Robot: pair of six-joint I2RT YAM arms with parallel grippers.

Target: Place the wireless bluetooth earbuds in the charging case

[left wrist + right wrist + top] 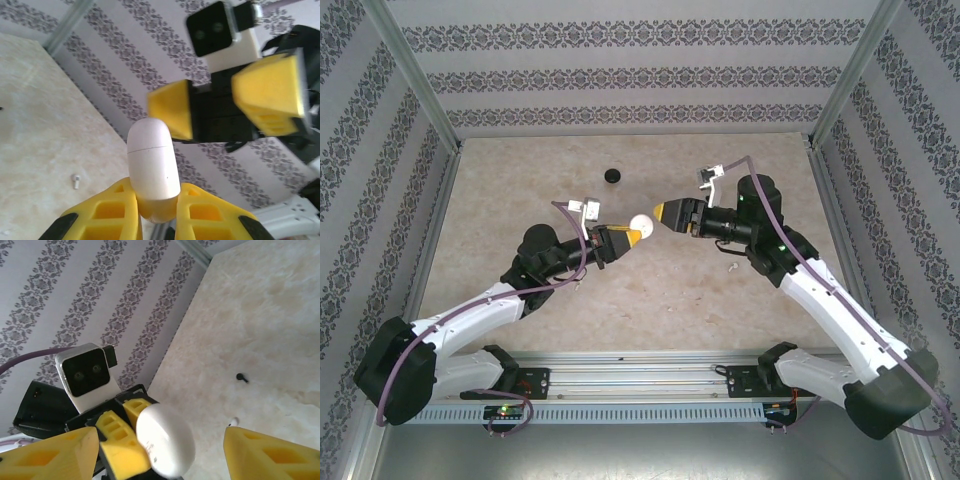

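The white oval charging case (152, 162) is closed, and my left gripper (157, 202) is shut on its lower end and holds it up over mid-table (640, 223). My right gripper (665, 213) faces it with open jaws. In the right wrist view the case (165, 440) sits between the wide-apart yellow fingers (65, 455) without touching them. A round black object (242, 377) lies on the table beyond, also in the top view (612, 176). A white earbud (233, 421) lies nearer, and shows in the left wrist view (76, 181).
The beige marble-look table (520, 190) is boxed in by patterned walls with metal corner posts (415, 70). Both arm bases sit on a rail (640, 385) at the near edge. A purple cable (570, 215) loops off the left wrist.
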